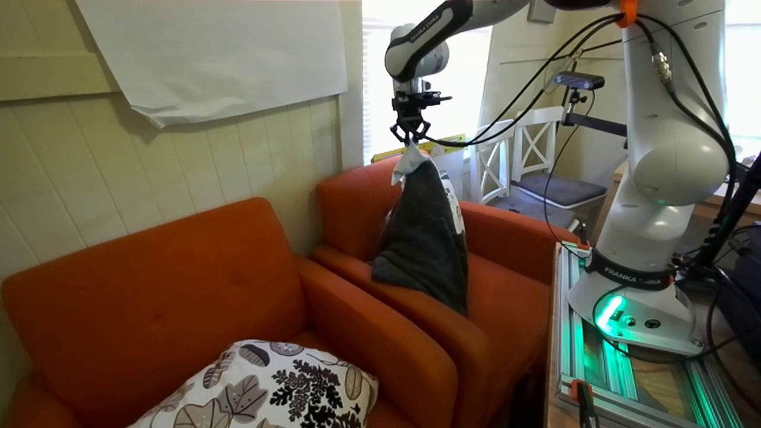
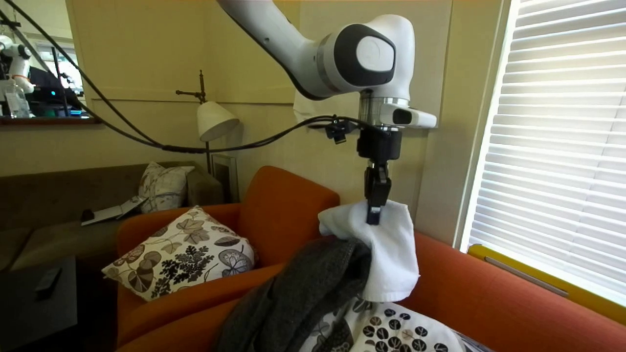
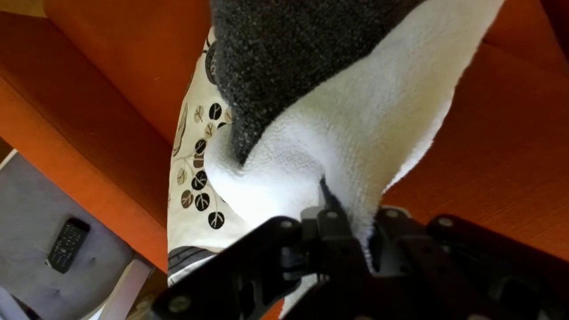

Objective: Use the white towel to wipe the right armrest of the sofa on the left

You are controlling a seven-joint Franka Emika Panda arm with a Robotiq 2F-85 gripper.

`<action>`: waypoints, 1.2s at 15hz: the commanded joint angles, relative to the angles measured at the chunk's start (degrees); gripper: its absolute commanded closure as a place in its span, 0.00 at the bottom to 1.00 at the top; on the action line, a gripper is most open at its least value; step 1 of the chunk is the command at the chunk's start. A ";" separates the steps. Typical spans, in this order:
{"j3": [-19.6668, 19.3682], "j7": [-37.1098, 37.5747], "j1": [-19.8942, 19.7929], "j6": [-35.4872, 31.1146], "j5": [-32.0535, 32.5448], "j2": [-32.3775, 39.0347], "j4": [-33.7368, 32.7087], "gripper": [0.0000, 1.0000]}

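Observation:
The white towel (image 1: 409,160) hangs from my gripper (image 1: 410,138) above the orange sofa on the right. In an exterior view (image 2: 391,259) it drapes down against a dark grey blanket. In the wrist view the towel (image 3: 364,120) is pinched between the fingers of my gripper (image 3: 351,213). My gripper (image 2: 374,215) is shut on the towel and points downward. The left orange sofa (image 1: 160,285) has its right armrest (image 1: 374,333) beside the other sofa's armrest; this armrest also shows in an exterior view (image 2: 205,296). The towel is apart from that armrest.
The dark grey blanket (image 1: 422,238) covers a patterned cushion (image 2: 406,327) on the right sofa and its near armrest. Another patterned cushion (image 1: 279,386) lies on the left sofa. A window (image 2: 552,132) and chairs (image 1: 535,160) stand nearby. Cables (image 2: 244,146) trail from the wrist.

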State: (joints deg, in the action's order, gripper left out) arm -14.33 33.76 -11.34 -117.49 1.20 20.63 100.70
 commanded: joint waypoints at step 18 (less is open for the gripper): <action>13.17 -25.98 10.27 -0.87 -0.78 2.32 4.10 0.97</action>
State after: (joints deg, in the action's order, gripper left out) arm -1.25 9.49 -1.70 -118.92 0.77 22.60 104.73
